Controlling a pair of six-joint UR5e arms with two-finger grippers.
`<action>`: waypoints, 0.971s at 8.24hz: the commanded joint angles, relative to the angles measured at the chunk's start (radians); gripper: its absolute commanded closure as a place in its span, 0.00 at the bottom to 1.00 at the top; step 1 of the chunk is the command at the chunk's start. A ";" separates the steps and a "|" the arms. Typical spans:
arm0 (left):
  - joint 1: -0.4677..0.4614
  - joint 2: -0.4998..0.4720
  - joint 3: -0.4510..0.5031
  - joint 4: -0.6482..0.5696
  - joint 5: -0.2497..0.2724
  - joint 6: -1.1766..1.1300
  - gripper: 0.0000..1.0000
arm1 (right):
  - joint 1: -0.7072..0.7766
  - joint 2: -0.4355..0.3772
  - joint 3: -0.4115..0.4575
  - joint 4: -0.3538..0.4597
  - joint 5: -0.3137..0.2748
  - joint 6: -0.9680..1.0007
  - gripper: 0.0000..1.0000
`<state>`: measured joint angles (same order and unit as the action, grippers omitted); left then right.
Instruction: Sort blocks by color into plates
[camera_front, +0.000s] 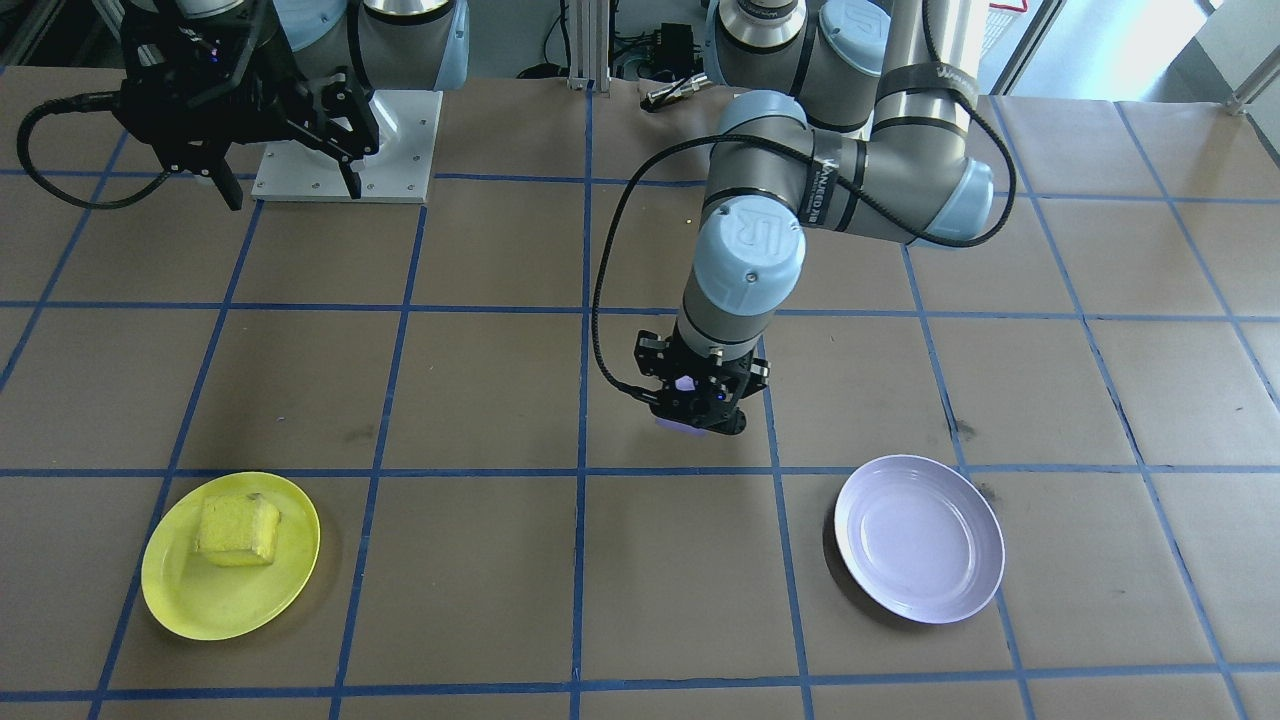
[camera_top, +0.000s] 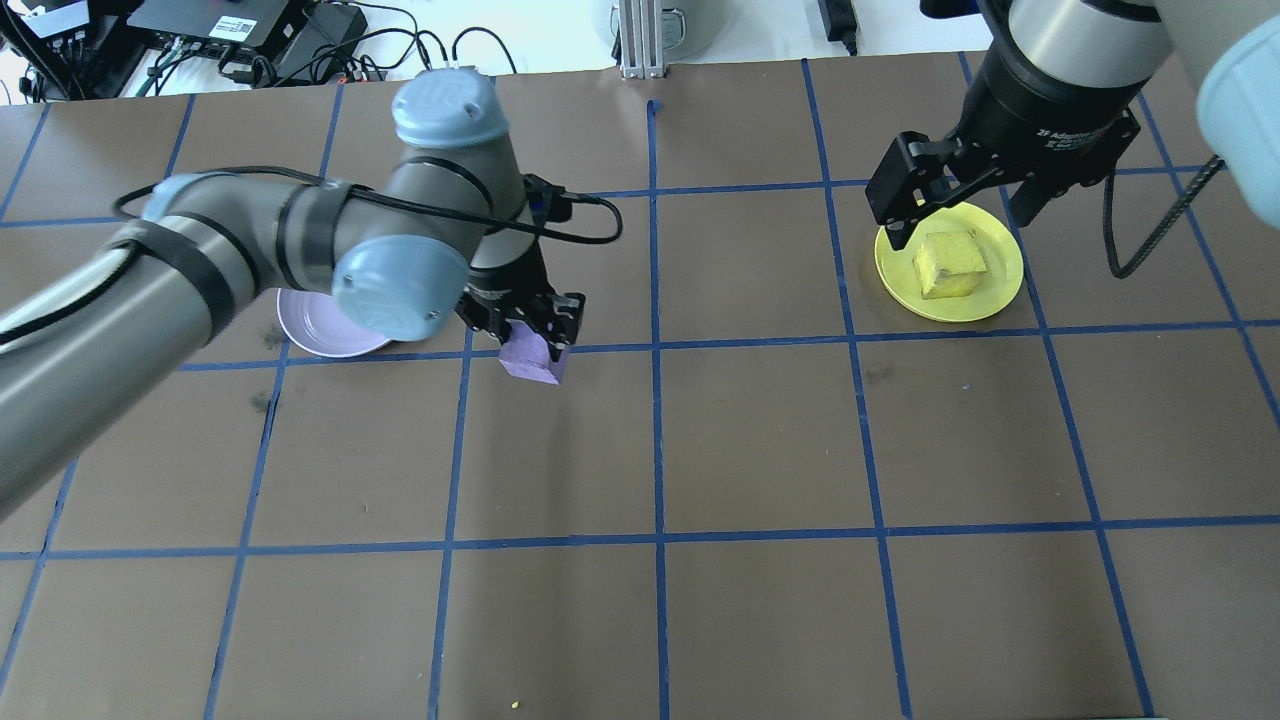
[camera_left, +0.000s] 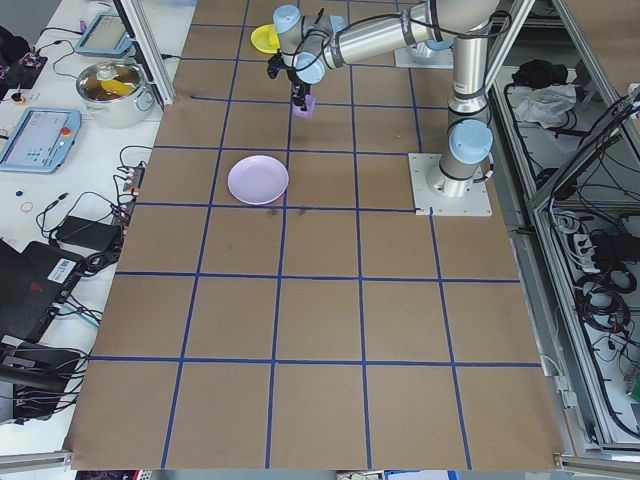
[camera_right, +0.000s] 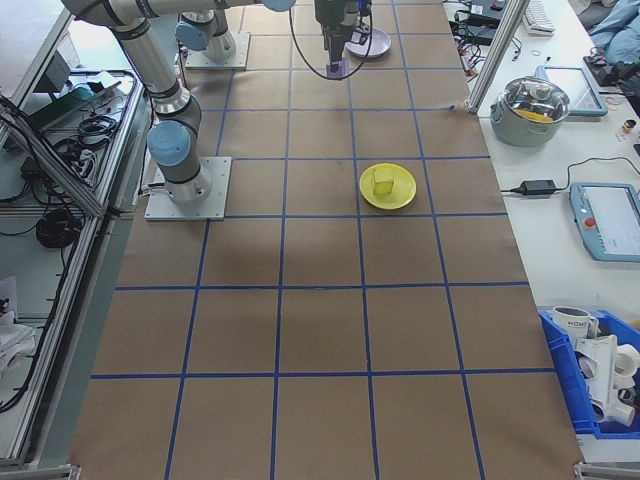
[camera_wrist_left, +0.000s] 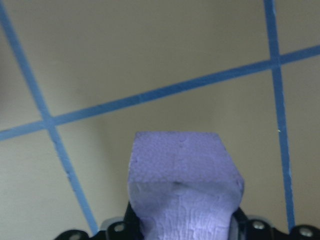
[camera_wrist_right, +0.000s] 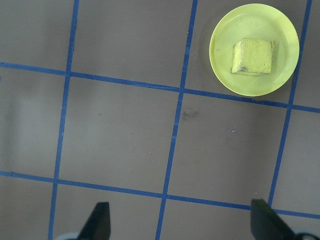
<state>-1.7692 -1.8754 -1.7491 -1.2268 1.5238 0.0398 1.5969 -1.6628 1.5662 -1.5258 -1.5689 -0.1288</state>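
Left gripper (camera_top: 535, 335), clamped on the small purple foam cube (camera_top: 532, 357), hangs just right of the pale lavender plastic plate (camera_top: 325, 328) at overhead frame's centre-left.

- purple block (camera_wrist_left: 182, 185): rough, crackled foam, matt
- yellow block (camera_wrist_right: 252, 56): the same coarse foam
- lavender plate (camera_front: 920, 538): smooth, probably glossy plastic
- table (camera_top: 760, 440): matt brown paper, blue tape lines
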 joint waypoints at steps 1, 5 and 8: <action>0.205 0.061 0.071 -0.014 0.002 0.136 1.00 | 0.000 0.000 0.000 0.001 0.000 0.000 0.00; 0.444 0.016 0.123 0.000 0.004 0.389 1.00 | 0.000 0.000 0.000 0.001 0.000 0.000 0.00; 0.455 -0.083 0.151 0.000 0.056 0.388 1.00 | 0.000 0.000 0.000 -0.001 -0.002 0.000 0.00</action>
<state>-1.3247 -1.8996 -1.6171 -1.2261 1.5324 0.4232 1.5962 -1.6629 1.5662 -1.5254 -1.5704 -0.1289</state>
